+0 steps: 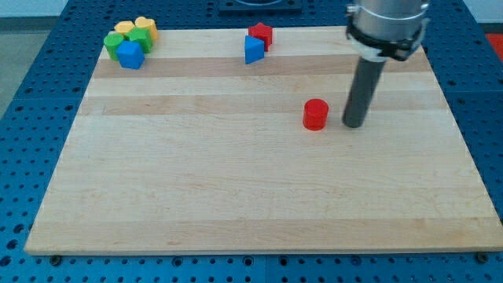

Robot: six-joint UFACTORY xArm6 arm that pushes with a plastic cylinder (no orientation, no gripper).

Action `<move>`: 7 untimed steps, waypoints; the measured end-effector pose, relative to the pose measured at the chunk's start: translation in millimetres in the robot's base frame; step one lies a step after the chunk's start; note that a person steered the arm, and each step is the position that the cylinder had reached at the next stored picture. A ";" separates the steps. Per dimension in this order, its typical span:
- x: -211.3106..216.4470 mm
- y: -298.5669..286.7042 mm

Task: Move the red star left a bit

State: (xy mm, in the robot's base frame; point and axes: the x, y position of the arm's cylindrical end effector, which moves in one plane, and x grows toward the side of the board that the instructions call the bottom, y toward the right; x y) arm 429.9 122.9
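My tip rests on the wooden board in the view's right half, a bare rod with nothing to open or close and nothing held, and it touches no block. Just to its left, with a small gap between them, sits a red cylinder, which is not the block the task names. The red star lies well away toward the view's top and left of my tip, near the board's top edge, with a blue block touching or nearly touching its lower left side (I cannot tell which). To shove the star left I judge the tip must first get to the star's right side, passing above the cylinder. Far off at the top left corner is a cluster of 2 yellow blocks, 2 green blocks and 1 blue cube. No brand, label or writing can be read anywhere.
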 end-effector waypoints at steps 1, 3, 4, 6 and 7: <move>-0.2 -46.4; -5.5 -67.4; -6.2 -27.1; -74.2 33.7; -124.5 10.5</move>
State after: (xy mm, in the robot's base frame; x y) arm 305.3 133.4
